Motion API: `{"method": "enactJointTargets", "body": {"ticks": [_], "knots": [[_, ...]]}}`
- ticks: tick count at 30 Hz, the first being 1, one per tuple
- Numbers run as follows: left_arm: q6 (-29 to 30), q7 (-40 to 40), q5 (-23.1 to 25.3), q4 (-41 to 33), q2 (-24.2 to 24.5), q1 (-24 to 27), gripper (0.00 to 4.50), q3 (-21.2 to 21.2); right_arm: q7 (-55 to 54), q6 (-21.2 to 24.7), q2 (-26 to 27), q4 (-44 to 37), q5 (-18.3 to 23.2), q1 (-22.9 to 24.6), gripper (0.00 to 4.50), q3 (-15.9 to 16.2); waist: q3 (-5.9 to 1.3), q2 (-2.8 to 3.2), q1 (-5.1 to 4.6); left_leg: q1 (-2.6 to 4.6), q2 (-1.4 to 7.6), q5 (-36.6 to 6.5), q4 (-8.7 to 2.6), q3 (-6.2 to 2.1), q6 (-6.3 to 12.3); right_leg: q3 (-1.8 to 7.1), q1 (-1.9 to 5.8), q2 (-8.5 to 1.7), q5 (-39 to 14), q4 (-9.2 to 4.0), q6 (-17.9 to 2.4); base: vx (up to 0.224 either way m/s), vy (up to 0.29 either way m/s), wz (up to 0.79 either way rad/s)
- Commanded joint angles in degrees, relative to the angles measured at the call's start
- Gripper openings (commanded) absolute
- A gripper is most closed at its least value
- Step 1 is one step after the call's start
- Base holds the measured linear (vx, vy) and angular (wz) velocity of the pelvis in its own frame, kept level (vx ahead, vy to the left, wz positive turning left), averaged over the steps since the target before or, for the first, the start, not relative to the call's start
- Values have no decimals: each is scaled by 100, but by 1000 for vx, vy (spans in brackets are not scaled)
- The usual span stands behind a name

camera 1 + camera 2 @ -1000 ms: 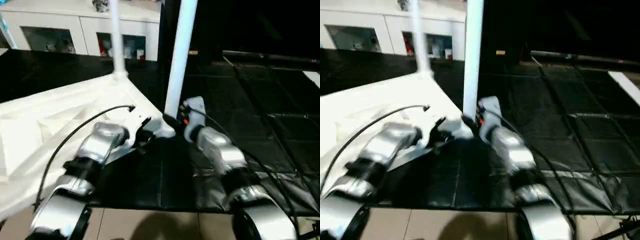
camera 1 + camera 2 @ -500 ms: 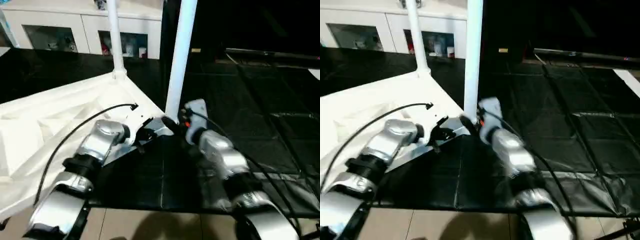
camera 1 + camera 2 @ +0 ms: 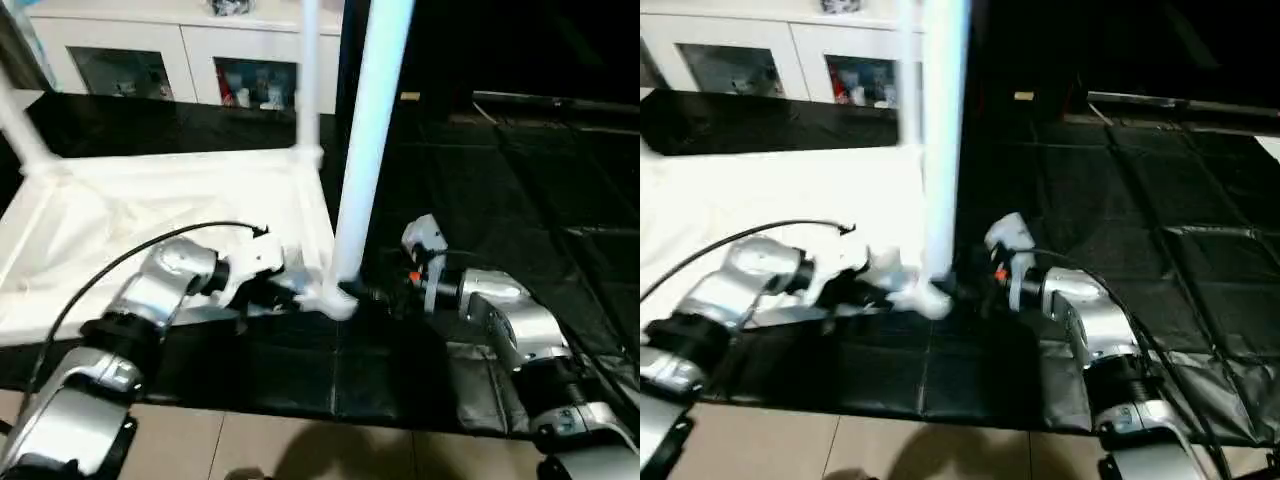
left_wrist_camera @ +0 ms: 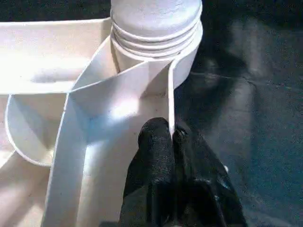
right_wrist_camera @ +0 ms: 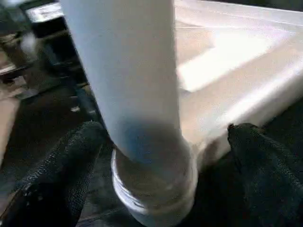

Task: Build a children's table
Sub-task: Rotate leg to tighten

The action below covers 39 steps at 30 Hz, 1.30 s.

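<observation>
The white plastic table top (image 3: 150, 220) lies ribbed underside up on the black mat (image 3: 520, 200); its smooth tapered leg (image 3: 370, 150) stands vertical in the near corner socket (image 4: 156, 42). The left gripper (image 4: 173, 137) pinches a rib of the top, jaws closed on it. The right gripper (image 5: 165, 161) is wide open around the leg's base.

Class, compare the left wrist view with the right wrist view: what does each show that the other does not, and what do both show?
Left wrist view alone: the left gripper, shut on a thin rib of the table top.

Right wrist view alone: the right gripper, its fingers wide apart either side of the leg, and the leg's long tube.

Both: the leg's ringed base seated in the corner socket, and the black mat.
</observation>
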Motion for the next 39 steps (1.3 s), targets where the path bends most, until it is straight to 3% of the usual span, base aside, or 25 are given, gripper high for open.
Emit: {"method": "enactJointTargets", "body": {"ticks": [1, 2, 3, 6, 7, 8, 9, 11, 16, 19, 20, 22, 32, 36, 37, 39], "knots": [[-131, -339, 58, -60, 77, 127, 0, -201, 536, 3, -173, -122, 56, 22, 447, 183, -413, -73, -15, -14, 454, -297, -333, -173, 495, 498, 358, -791, -734, -440, -578, 0, 0, 0], [-214, -423, 65, -85, 135, 154, 0, -220, 848, -14, -237, -88, 66, 5, 447, 306, -417, -82, -4, -15, 451, -272, -332, -169, 510, 491, 351, -791, -802, -458, -536, 0, 0, 0], [-214, -423, 65, -85, 135, 154, 0, -220, 848, -14, -237, -88, 66, 5, 447, 306, -413, -50, -5, -14, 465, -259, -335, -174, 509, 493, 333, -786, -844, -460, -495, 0, 0, 0], [-326, -556, 56, -125, 211, 180, 0, -249, 1234, -3, -298, -45, 104, -30, 447, 431, -417, -81, -12, -7, 466, -252, -337, -175, 511, 490, 329, -789, -792, -457, -491, 0, 0, 0], [-359, -703, 8, -152, 228, 179, 0, -267, 1440, -28, -290, 97, 94, -138, 432, 486, -428, 60, 19, 1, 459, -248, -325, -188, 480, 495, 317, -807, -747, -446, -529, 0, 0, 0], [-424, -841, -25, -169, 230, 168, 0, -302, 1647, -57, -288, 264, 81, -265, 415, 524, -437, 18, -1, 7, 467, -249, -326, -177, 476, 493, 319, -789, -682, -460, -541, 0, 0, 0], [-431, -853, -27, -170, 231, 166, 0, -306, 1672, -60, -287, 287, 79, -282, 415, 529, -433, -82, -1, -15, 453, -199, -330, -178, 501, 489, 345, -782, -573, -415, -592, 0, 0, 0], [-509, -977, -44, -192, 236, 156, 0, -354, 1970, -87, -285, 559, 54, -481, 401, 590, -433, -47, 18, -7, 454, -210, -315, -165, 514, 489, 332, -804, -657, -440, -606, 0, 0, 0], [-503, -1118, -118, -374, 245, 247, 0, -368, 2141, -272, -226, 1101, -26, -814, 343, 620, -445, -64, 24, 17, 507, -112, -325, -178, 493, 486, 313, -802, -414, -379, -768, 0, 0, 0], [-503, -1129, -119, -398, 251, 266, 0, -377, 2150, -285, -204, 1179, -32, -864, 322, 609, -449, -61, 29, 8, 500, -79, -311, -173, 523, 490, 315, -814, -262, -351, -815, 0, 0, 0], [-580, -1126, -68, -391, 272, 293, 0, -419, 2211, -270, -148, 1220, -18, -891, 312, 609, -444, -124, 17, 3, 493, -85, -312, -163, 538, 488, 321, -807, -298, -363, -801, 0, 0, 0], [-659, -1136, -16, -357, 273, 305, 0, -448, 2341, -284, -87, 1328, -6, -926, 289, 604, -443, -80, 23, -4, 490, -108, -309, -170, 523, 491, 319, -819, -424, -368, -752, 0, 0, 0], [-605, -738, 69, -105, 111, 133, 0, -371, 2273, -265, 13, 1238, 169, -749, 217, 509, -437, -75, 20, 17, 496, -174, -312, -161, 460, 497, 307, -800, -506, -377, -743, 0, 0, 0], [-215, 4, 219, 229, -134, -108, 0, -257, 1089, -101, 214, 808, -96, -379, 209, 428, -393, -84, 52, 66, 478, -490, -341, -144, 316, 500, 278, -819, -1166, -471, -608, 0, 0, 0], [59, 157, 123, 233, -261, -152, 0, -151, 646, -8, 340, 681, -159, -282, 209, 375, -381, -57, 44, 75, 475, -585, -358, -154, 237, 494, 276, -828, -1475, -498, -521, 0, 0, 0], [474, 364, -25, 229, -458, -236, 0, 6, 42, 186, 562, 561, -205, -196, 205, 271, -366, -67, -18, 83, 481, -739, -384, -162, 107, 500, 277, -841, -1849, -555, -458, 0, 0, 0]]}}
